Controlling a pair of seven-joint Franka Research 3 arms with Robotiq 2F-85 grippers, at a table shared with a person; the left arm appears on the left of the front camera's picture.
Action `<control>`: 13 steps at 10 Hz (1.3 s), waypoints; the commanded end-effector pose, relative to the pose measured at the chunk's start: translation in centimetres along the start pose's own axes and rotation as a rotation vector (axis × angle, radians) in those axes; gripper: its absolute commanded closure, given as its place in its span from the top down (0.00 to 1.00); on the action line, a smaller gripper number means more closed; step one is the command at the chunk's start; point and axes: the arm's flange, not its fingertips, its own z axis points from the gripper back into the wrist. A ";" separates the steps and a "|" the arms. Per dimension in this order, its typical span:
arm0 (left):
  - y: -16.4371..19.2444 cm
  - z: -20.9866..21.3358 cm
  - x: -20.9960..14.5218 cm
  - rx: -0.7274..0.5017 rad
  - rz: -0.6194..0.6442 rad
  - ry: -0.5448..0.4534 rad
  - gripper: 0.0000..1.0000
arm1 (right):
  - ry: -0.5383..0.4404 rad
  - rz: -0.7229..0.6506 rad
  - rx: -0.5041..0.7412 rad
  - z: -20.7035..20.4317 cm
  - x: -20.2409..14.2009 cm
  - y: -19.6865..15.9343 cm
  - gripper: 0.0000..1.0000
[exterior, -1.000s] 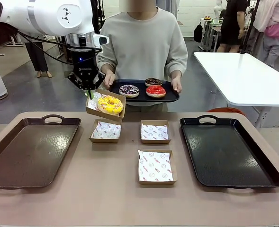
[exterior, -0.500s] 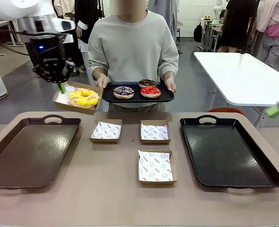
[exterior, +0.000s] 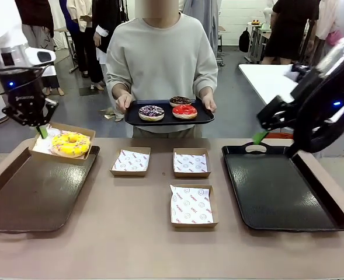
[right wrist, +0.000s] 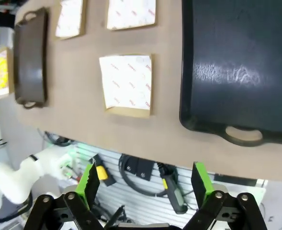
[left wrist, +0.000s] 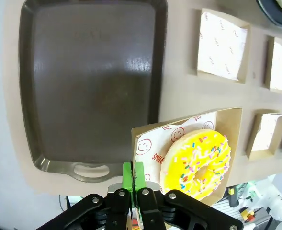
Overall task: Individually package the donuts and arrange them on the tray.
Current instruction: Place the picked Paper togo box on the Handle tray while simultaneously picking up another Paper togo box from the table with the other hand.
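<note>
While your L hand [left wrist: 133, 173] is clamped tight on the rim of a box [left wrist: 152, 143], near one corner, the yellow donut [left wrist: 197, 164] lies flat inside it on smiley-print paper, w/ coloured sprinkles on the icing. Front view puts that box at the far end of the brown tray [exterior: 25, 198], on the left side of the counter [exterior: 131, 239]. The box doesn't touch the tray but hangs well above it. Box looks roughly level.

Your R hand [right wrist: 145, 181] has its fingers wide apart, nothing btwn them. In front view it hangs over the far end of the black tray [exterior: 282, 192], near the handle, clear of the tray.

Three empty boxes [exterior: 191, 163], each paper-lined, lie on the counter btwn the two trays: two side by side in the far row, one nearer you, in front of the right-hand one.

Across the counter a person [exterior: 163, 58] holds a small tray [exterior: 167, 121] w/ both hands, well above the counter. On it are the purple donut [exterior: 151, 112] at picture left, the red donut [exterior: 184, 111] just beside it, and the choc donut [exterior: 180, 101] right behind the red one.
</note>
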 end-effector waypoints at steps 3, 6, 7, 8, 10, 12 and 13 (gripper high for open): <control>3.4 -2.4 0.0 0.002 -0.036 -0.041 0.01 | 0.018 -0.049 -0.107 -6.8 1.4 2.8 1.00; 4.1 -3.3 0.5 0.021 -0.082 -0.018 0.01 | 0.023 -0.073 -0.099 -8.9 1.1 3.3 1.00; 3.1 -3.1 0.8 0.019 -0.083 -0.017 0.01 | 0.020 -0.079 -0.074 -8.5 0.9 3.1 1.00; 2.9 -2.9 0.7 0.024 -0.089 -0.019 0.01 | 0.019 -0.078 -0.035 -7.8 0.7 2.7 1.00; 3.4 -3.2 0.4 0.016 -0.064 0.000 0.01 | 0.043 -0.053 -0.087 -8.7 1.2 3.3 1.00; 3.4 -3.2 0.4 0.016 -0.064 0.000 0.01 | 0.043 -0.053 -0.087 -8.7 1.2 3.3 1.00; 3.4 -3.2 0.4 0.016 -0.064 0.000 0.01 | 0.043 -0.053 -0.087 -8.7 1.2 3.3 1.00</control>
